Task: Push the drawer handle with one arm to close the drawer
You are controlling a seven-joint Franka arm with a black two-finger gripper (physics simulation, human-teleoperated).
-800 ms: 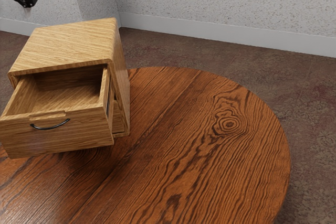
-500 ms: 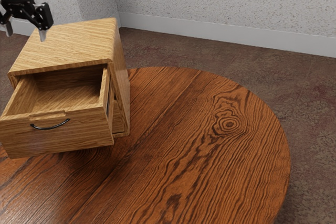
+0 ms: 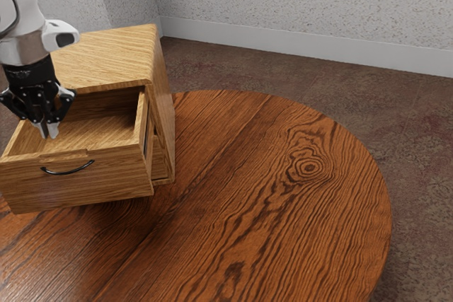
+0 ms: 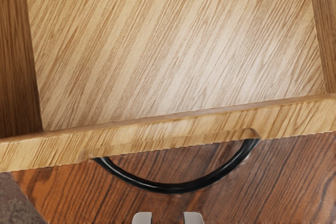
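Handle fronts the pulled-out drawer, bowing away from the cabinet; my fingers, slightly parted and empty, hang above, probably to clear the front before pushing it inward.

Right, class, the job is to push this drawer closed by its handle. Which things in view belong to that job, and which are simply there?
Belong to the job:
- gripper, to do the pushing
- drawer, standing open
- black handle on the drawer's front
- cabinet that houses the drawer

Simply there:
- round wooden table
- speckled wall
- brownish floor
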